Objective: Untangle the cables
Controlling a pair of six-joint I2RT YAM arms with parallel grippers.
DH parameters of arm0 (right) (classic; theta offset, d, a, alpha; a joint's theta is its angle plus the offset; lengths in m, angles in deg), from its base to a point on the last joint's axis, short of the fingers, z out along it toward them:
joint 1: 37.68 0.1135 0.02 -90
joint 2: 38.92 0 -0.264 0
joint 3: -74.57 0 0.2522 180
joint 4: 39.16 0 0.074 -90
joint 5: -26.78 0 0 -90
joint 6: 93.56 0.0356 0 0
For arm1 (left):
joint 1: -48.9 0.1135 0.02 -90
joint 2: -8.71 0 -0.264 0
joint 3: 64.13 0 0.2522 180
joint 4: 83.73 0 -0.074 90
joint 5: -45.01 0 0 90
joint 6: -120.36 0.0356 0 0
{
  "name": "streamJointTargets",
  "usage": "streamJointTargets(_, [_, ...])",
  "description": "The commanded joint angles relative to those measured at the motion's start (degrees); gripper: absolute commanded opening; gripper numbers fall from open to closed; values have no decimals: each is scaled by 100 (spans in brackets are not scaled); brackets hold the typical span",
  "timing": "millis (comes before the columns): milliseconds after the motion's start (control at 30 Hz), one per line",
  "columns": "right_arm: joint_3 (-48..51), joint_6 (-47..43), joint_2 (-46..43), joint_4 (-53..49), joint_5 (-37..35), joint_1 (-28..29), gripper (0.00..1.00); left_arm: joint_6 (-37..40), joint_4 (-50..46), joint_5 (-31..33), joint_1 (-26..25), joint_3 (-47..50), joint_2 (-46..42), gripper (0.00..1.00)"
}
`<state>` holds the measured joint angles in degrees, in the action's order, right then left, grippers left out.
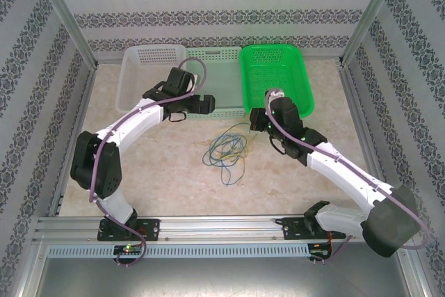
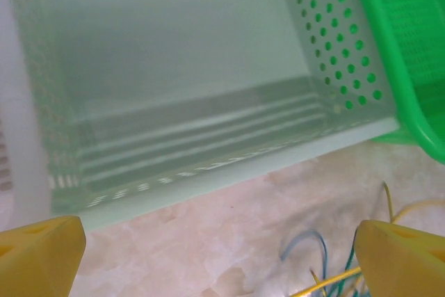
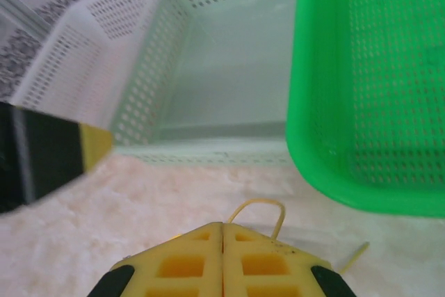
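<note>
Right end effector (image 3: 222,231), fingers pressed together, sits nearest the cables (image 1: 226,149), their tangle running nearward across the desk (image 1: 153,172); left end effector (image 2: 219,241) hangs spread.

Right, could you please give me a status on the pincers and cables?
Left pincer open, at the pale green basket's near wall. Right pincer shut, yellow cable looping by its tips. Cables tangled on table, between the arms.

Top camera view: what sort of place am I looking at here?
Most likely a robot test cell, not a home: two arms bolted to a metal rail at the table's edge, aluminium frame posts around it, and plastic baskets beside a tangle of cables.
</note>
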<state>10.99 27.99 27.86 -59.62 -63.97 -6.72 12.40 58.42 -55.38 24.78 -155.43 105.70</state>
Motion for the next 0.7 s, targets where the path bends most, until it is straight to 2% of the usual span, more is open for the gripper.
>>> streamJointTargets(0, [-425,-253,-8,-320,675,-71,0,424,437,-169,-264,54,-267,100])
streamJointTargets(400, [-1291,-176,338,-76,1691,-300,0,906,1162,-1002,-802,12,-188,100])
streamJointTargets(667, [-1297,109,289,-30,2173,-360,0,1064,1386,-1555,-972,-246,186,90])
